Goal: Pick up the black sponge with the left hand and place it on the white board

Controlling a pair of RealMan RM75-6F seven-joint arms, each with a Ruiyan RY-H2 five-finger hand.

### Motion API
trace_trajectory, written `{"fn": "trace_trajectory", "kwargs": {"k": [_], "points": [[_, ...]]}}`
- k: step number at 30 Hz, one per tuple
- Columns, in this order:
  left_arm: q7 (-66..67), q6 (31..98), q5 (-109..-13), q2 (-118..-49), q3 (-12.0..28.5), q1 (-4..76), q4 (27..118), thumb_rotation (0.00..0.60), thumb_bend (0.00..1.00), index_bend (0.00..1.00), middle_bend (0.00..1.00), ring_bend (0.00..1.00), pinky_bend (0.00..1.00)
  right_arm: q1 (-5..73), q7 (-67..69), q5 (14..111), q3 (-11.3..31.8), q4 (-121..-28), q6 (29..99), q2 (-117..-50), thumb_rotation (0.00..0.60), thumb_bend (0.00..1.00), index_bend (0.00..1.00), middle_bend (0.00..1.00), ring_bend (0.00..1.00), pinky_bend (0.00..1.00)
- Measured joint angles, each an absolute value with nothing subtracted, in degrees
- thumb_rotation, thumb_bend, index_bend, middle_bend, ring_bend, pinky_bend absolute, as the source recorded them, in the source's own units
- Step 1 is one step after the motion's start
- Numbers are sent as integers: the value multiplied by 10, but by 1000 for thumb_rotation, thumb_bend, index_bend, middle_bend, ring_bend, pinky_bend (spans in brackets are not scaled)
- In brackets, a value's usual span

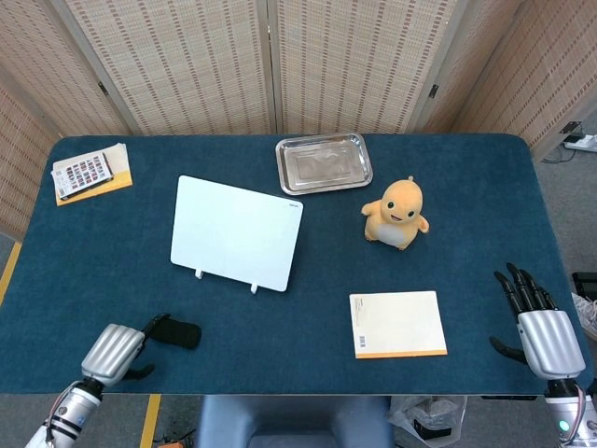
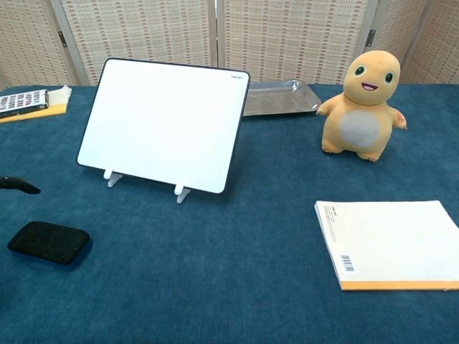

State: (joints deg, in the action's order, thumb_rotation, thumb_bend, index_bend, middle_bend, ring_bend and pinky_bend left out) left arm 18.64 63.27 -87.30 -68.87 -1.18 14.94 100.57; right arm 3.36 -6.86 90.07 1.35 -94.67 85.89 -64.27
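Observation:
The black sponge (image 1: 180, 333) (image 2: 49, 242) lies flat on the blue table near the front left. My left hand (image 1: 118, 351) hovers just left of it, dark fingers reaching toward its left end; only one fingertip (image 2: 21, 185) shows in the chest view, above the sponge. It holds nothing. The white board (image 1: 236, 232) (image 2: 164, 125) stands tilted on small feet behind the sponge. My right hand (image 1: 541, 333) hangs at the table's front right corner with fingers spread and nothing in it.
A yellow plush toy (image 1: 397, 214) stands right of the board, a steel tray (image 1: 323, 162) behind it. A white notebook (image 1: 397, 324) lies front right. A colour card on an orange booklet (image 1: 89, 173) sits at the far left corner.

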Motion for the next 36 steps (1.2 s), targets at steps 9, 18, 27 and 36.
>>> {"fn": "trace_trajectory", "kwargs": {"k": [9,18,27,36], "points": [[262,568,-759,-712,17,207,1044,600,241,220,1000,1000,1000,33,-71,902,13,-947,860,-643,600,151,0,0,28,200],[269,570,-750,-752,7,218,1005,600,241,272,1000,1000,1000,32,-72,901,14,-947,861,-644,600,150,0,0,27,199],[257,571,-739,-769,3,227,974,600,242,300,1000,1000,1000,32,-72,905,12,-947,862,-644,600,151,0,0,27,200],[226,558,-727,-772,3,240,952,600,244,323,1000,1000,1000,34,-79,899,13,-947,856,-645,600,151,0,0,28,200]]}}
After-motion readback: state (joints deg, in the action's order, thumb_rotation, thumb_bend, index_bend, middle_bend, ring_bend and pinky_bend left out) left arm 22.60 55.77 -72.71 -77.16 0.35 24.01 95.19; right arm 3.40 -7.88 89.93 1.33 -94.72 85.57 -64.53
